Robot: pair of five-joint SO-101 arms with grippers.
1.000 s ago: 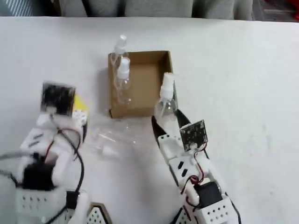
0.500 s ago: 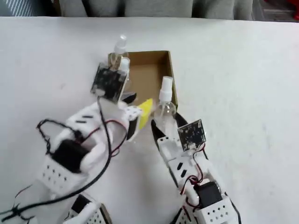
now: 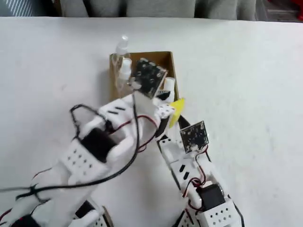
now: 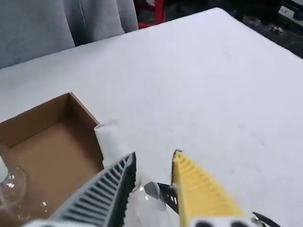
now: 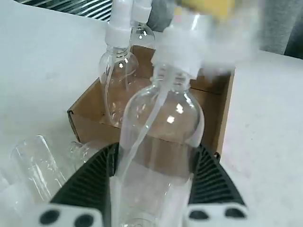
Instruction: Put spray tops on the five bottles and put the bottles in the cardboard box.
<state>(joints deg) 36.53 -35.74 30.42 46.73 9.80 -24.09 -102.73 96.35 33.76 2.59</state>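
**Left arm crosses to the held bottle**

The bottle (image 5: pixel 158 137), spray top (image 5: pixel 180 47) on, stands upright near the middle of the surface (image 3: pixel 246 71), by the cardboard box's (image 3: pixel 158 56) near right corner. As a second ago, the right gripper (image 5: pixel 154 177) has its jaws clamped on it. The left gripper (image 4: pixel 152 158) has swung in from the surface's near left side to the spray top, jaws apart. Two other capped bottles stand in the box.

Clear, glossy plastic bottle (image 5: pixel 161 137), bright highlights on shoulder. Matt white plastic spray top (image 4: pixel 108 135). Brown matt cardboard box (image 4: pixel 47 142). Smooth matt white table (image 3: pixel 246 71). Ribbed plastic on left gripper (image 4: pixel 152 163); matt black plastic on right gripper (image 5: pixel 154 158).
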